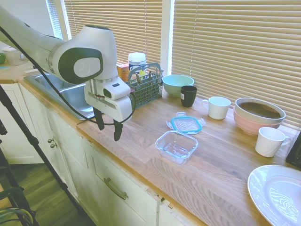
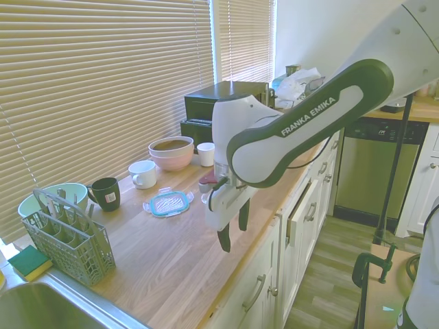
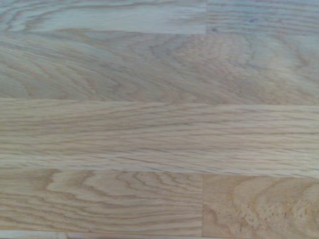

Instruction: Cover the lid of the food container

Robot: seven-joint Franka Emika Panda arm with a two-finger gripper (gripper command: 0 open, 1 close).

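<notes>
The clear square food container [image 1: 177, 146] sits open on the wooden counter. Just behind it lies the lid [image 1: 186, 124] [image 2: 169, 203], flat, with a teal seal rim and clear tabs. In the second exterior view the arm hides the container. My gripper [image 1: 108, 127] [image 2: 234, 229] hangs above the counter's front edge, well to the left of the container in the first exterior view, open with nothing between its fingers. The wrist view shows only bare wood grain.
A grey cutlery basket [image 1: 147, 88], a green bowl [image 1: 178, 84], a black mug [image 1: 188, 95], white mugs [image 1: 218, 107] [image 1: 270, 141], stacked pink bowls [image 1: 259, 114] and a white plate [image 1: 277, 193] stand around. The sink [image 1: 70, 92] lies at the left.
</notes>
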